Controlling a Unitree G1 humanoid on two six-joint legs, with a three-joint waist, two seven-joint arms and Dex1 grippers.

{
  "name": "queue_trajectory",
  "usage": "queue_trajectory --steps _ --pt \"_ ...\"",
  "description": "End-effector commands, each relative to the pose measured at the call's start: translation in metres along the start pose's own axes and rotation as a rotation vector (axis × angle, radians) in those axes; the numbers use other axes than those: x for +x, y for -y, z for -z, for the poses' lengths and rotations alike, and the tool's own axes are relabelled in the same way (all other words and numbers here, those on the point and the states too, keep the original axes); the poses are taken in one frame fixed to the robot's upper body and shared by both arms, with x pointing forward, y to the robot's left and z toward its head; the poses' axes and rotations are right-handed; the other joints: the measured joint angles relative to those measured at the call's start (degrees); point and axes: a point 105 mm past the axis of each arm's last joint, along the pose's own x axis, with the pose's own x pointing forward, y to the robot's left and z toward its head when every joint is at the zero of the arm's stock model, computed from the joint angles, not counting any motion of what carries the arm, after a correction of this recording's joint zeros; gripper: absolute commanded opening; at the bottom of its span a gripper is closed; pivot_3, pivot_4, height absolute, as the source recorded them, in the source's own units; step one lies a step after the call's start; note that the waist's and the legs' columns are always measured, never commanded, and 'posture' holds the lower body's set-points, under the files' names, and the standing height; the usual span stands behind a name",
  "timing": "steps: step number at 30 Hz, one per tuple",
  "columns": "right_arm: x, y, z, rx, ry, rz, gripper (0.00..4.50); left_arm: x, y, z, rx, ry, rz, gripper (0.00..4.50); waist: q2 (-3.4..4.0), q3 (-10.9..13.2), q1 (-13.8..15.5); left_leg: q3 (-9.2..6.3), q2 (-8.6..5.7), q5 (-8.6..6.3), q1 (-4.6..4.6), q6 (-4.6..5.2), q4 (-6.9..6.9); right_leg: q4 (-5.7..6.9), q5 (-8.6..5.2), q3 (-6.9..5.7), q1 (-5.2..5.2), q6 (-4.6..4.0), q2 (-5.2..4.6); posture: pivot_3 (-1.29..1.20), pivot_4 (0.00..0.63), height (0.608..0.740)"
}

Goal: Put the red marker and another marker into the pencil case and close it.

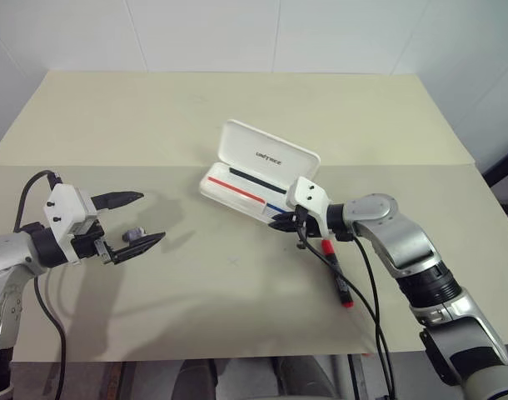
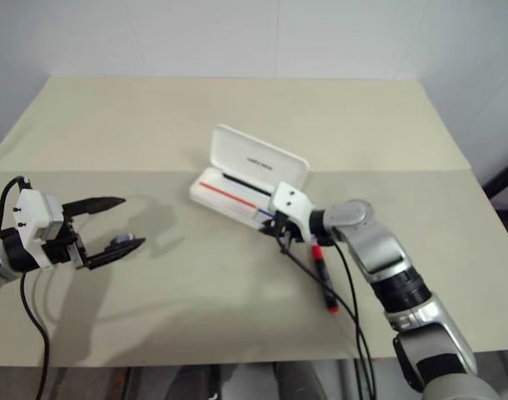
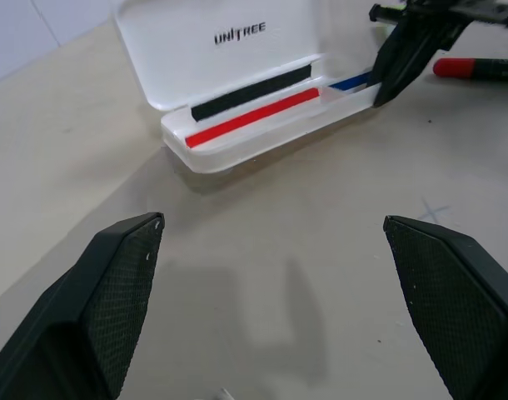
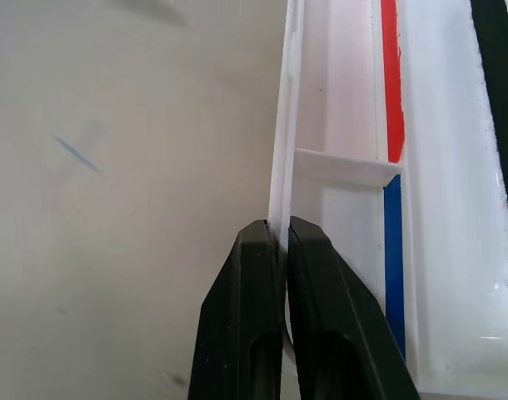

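pencil case (image 1: 237, 190) open, no markers inside.

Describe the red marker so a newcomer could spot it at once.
On the beige table, find the open white pencil case near the middle. The red marker lies flat just behind the right claw, on the side away from the case. It is slim, black and red, the one loose pen there.
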Motion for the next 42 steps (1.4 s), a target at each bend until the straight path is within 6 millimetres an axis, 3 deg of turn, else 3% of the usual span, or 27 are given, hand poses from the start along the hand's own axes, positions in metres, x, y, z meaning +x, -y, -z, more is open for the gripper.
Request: queue_trajectory --steps 1,9,24,25,27,37,42 --pt "-0.014 -0.015 -0.017 -0.136 0.042 -0.039 0.05 0.001 0.000 -0.011 0.038 0.065 0.025 4.50 0.00 0.0 0.1 0.00 0.00 -0.01 -0.01 -0.01 0.00 -0.02 0.00 0.00 0.00 0.00 -0.01 0.00 0.150 0.740" --pt "-0.021 -0.057 0.001 -0.315 -0.080 -0.199 0.05 -0.003 0.000 -0.011 0.047 0.109 0.100 4.50 -0.02 0.0 0.0 0.01 0.00 -0.01 0.02 -0.01 0.07 0.04 -0.01 0.01 0.01 0.00 0.00 0.00 0.150 0.740" --pt "-0.021 -0.079 0.016 -0.325 -0.148 -0.264 0.05 -0.002 0.005 -0.008 0.031 0.117 0.141 4.50 -0.04 0.0 0.2 0.00 0.00 0.00 0.01 -0.01 0.15 0.08 -0.01 0.01 0.01 -0.01 0.00 0.00 0.150 0.740" --pt "-0.021 -0.080 0.016 -0.324 -0.148 -0.267 0.62 -0.002 0.005 -0.008 0.031 0.118 0.142 4.50 -0.04 0.0 0.2 0.00 0.01 0.00 0.01 -0.01 0.16 0.09 -0.01 0.01 0.01 -0.01 0.00 0.00 0.150 0.740" --pt "-0.020 -0.080 0.016 -0.324 -0.146 -0.270 1.12 -0.002 0.005 -0.009 0.031 0.118 0.144 4.50 -0.04 0.0 0.2 -0.01 0.01 0.00 0.01 -0.01 0.15 0.09 -0.01 0.01 0.01 -0.01 0.00 0.00 0.150 0.740" --pt "-0.021 -0.080 0.010 -0.357 -0.101 -0.274 4.47 0.001 0.005 -0.011 0.036 0.125 0.148 4.50 -0.04 0.0 0.2 -0.01 0.00 0.00 0.01 -0.01 0.17 0.10 -0.01 0.01 0.01 -0.01 0.00 0.00 0.150 0.740" --pt "-0.037 -0.070 0.002 -0.333 -0.056 -0.257 4.47 0.004 0.007 -0.013 0.036 0.142 0.160 4.50 -0.04 0.0 0.3 -0.01 0.00 -0.01 0.01 -0.01 0.18 0.10 -0.01 0.01 0.03 -0.01 0.00 0.00 0.150 0.740"
